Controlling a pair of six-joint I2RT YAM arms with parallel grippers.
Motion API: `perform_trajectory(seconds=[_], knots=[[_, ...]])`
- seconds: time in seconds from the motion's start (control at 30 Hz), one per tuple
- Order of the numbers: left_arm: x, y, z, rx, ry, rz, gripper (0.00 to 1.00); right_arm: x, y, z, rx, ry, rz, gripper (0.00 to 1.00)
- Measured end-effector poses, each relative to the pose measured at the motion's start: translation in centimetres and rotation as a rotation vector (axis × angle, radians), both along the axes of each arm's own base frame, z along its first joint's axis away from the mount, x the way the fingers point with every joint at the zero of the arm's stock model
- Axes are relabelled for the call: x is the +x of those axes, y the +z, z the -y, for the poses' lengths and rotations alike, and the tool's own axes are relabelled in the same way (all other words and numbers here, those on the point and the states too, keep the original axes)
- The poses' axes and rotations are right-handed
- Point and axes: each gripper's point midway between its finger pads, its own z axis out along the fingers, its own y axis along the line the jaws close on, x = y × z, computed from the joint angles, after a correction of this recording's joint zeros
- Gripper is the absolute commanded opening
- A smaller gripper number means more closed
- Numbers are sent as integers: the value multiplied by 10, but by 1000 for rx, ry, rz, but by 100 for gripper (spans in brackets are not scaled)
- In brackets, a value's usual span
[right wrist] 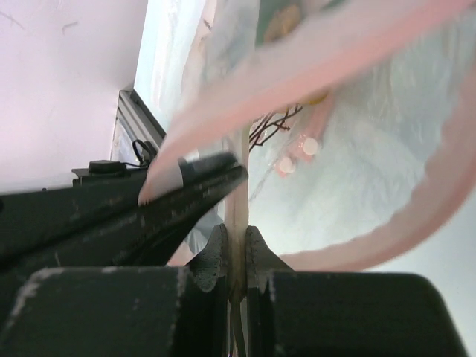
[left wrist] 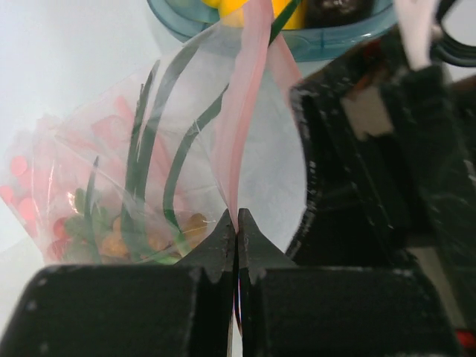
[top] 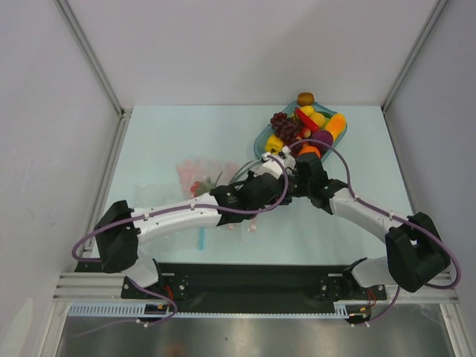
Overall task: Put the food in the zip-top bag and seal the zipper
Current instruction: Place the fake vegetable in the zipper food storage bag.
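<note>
The zip-top bag (top: pixel 199 175) lies left of centre, its mouth lifted toward the two grippers. My left gripper (left wrist: pixel 236 217) is shut on the pink zipper (left wrist: pixel 249 89). Green stalks (left wrist: pixel 141 141) and small tan and red pieces show through the bag (left wrist: pixel 82 186). My right gripper (right wrist: pixel 236 239) is shut on the other lip of the bag mouth, and the zipper (right wrist: pixel 335 59) loops open above it. From above, the left gripper (top: pixel 281 165) and the right gripper (top: pixel 296 165) meet just in front of the teal tray (top: pixel 262 141). The rest of the food (top: pixel 309 126) is piled in the tray.
A brown round fruit (top: pixel 305 98) sits behind the tray by the back wall. A short light-blue strip (top: pixel 201 238) lies near the front edge. White walls close in the table on three sides. The tray's rim (left wrist: pixel 327 41) is just beyond the bag mouth.
</note>
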Motion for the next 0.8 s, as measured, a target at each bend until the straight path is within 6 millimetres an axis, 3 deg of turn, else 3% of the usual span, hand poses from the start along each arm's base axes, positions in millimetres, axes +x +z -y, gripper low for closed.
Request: perform_trajectory(seconds=[0.2, 0.4, 0.63, 0.8], knots=[[-4, 2, 7, -22, -17, 0, 0, 1, -9, -6, -4, -4, -27, 0], [-6, 15, 3, -74, -13, 17, 0, -2, -27, -25, -13, 16, -53, 0], [-12, 33, 1, -157, -18, 22, 0, 4, -26, -38, 52, 2, -23, 0], [-11, 34, 2, -185, -19, 10, 0, 5, -26, -42, 98, -11, -6, 0]])
